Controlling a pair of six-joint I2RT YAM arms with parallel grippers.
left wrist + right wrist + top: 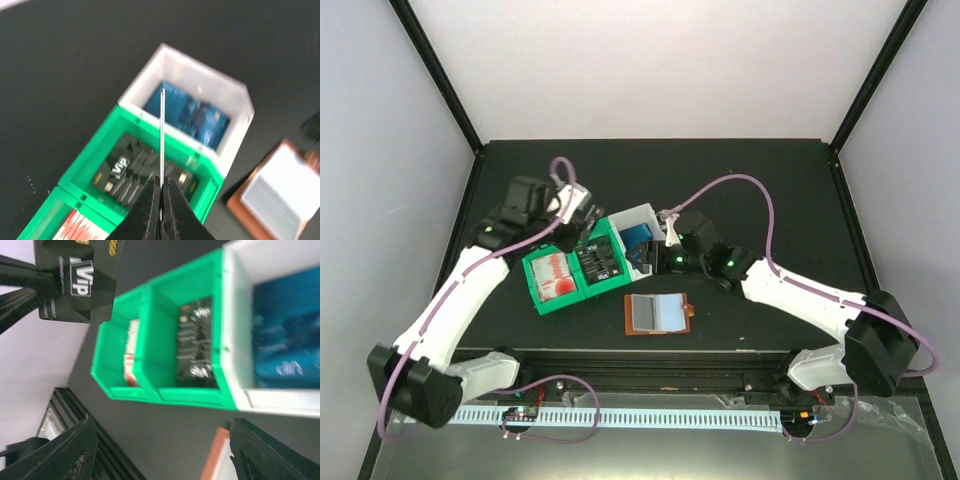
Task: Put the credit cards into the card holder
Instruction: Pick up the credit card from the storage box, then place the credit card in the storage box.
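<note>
Fingers of the left gripper (580, 226) hang over a slanted row of three touching bins in the top view, but what they pinch is too small to make out there. The right gripper (653, 258) sits at the right end of the white bin (642, 210), its jaws hard to read from above. On the black table (750, 180), red-and-white cards (554, 276) fill the left green bin (542, 300), black cards (601, 260) the middle green bin (613, 287), and blue cards (636, 238) the white one. The card holder (657, 313) lies open and flat, pockets up, just in front of the bins and apart from them. In the left wrist view both fingers (147, 210) are pressed tight on the lower edge of the held card (161, 135), seen edge-on as a thin upright line above the middle green bin, with the card holder (280, 195) at lower right. In the right wrist view the fingers (60, 455) stand wide apart with nothing between them. The held card (75, 280) shows a black face with white "Vip" lettering, up at the left, clear of the bins. A corner of the card holder (220, 455) shows at the bottom.
</note>
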